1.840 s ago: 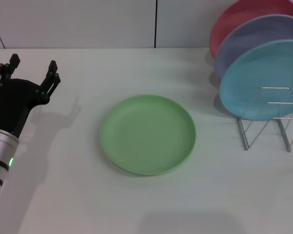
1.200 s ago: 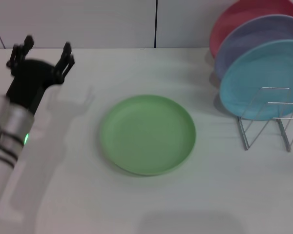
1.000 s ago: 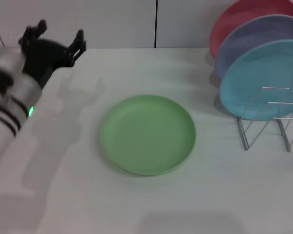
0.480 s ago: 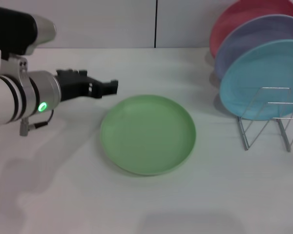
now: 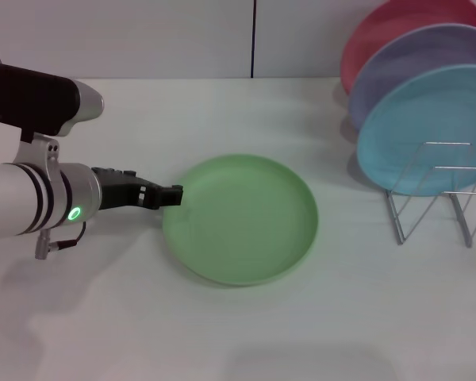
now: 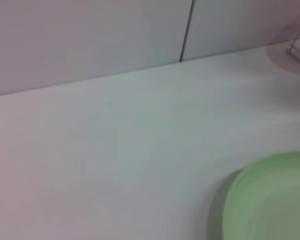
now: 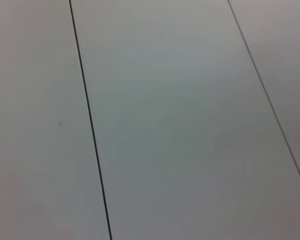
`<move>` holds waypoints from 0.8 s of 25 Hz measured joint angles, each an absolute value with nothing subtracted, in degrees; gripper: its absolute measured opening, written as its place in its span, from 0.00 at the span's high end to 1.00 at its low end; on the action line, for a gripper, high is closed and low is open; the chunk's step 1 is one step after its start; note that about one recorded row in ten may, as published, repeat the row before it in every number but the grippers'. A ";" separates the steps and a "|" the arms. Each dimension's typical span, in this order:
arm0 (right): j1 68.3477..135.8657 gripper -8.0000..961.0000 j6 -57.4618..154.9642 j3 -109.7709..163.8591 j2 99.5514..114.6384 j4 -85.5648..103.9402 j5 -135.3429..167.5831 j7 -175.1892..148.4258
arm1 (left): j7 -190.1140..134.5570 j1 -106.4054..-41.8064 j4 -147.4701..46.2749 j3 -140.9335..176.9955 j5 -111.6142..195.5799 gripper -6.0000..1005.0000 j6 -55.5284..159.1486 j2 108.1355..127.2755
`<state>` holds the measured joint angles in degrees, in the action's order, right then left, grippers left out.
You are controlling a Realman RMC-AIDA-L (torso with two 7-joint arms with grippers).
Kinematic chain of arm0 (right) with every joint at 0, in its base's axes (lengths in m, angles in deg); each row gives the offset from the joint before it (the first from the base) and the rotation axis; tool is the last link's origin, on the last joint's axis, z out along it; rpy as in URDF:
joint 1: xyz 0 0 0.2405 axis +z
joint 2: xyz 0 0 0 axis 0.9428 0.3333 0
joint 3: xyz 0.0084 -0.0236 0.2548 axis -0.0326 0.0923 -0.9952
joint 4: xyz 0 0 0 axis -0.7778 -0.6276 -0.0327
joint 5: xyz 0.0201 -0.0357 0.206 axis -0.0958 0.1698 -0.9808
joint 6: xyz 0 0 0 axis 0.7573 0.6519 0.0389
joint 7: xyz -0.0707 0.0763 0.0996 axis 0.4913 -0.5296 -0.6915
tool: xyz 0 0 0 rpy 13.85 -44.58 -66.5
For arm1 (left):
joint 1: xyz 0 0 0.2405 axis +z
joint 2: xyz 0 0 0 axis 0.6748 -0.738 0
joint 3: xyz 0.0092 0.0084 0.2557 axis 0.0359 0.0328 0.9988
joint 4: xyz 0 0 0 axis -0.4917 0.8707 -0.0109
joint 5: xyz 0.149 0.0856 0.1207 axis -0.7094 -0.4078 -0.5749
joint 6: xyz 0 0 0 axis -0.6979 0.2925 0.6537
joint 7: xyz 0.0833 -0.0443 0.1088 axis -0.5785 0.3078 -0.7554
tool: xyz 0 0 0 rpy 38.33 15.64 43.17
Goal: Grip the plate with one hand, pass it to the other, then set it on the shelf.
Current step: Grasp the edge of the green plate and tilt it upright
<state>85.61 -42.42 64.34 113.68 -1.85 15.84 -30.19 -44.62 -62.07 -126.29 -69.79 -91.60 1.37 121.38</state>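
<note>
The light-green plate (image 5: 242,218) lies flat on the white table (image 5: 222,333), in the middle. My left gripper (image 5: 171,194), black on a silver-and-white arm with a green light, reaches in slanting down from the left, and its tip is at the plate's left rim. The plate's edge also shows in the left wrist view (image 6: 270,200). The wire shelf (image 5: 432,194) stands at the right, apart from the plate. My right gripper is out of view; the right wrist view shows only pale panels with dark seams.
A light-blue plate (image 5: 428,127), a lavender plate (image 5: 412,63) and a red plate (image 5: 397,28) stand upright in the shelf at the back right. A wall (image 5: 182,36) runs along the table's far edge.
My left arm has swung from the far left of the table, turned sideways and come down and right, so that its gripper is now at the green plate's left rim. The plate has not moved.
</note>
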 joint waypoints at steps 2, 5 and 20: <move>85.53 0.23 -42.43 64.34 113.69 -1.85 15.86 -30.21 | -44.46 -62.49 -125.44 -69.39 -91.57 0.18 1.26 121.37; 85.37 0.23 -42.63 64.34 113.73 -1.86 15.93 -30.24 | -44.23 -62.89 -124.67 -68.80 -91.51 0.19 0.84 121.36; 84.77 0.23 -43.80 64.34 113.91 -2.54 16.08 -30.23 | -44.10 -64.49 -120.97 -66.99 -91.14 0.20 0.40 121.44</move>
<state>84.77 -43.80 64.34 113.91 -2.54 16.08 -30.23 -44.10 -64.49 -120.97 -66.99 -91.14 0.40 121.44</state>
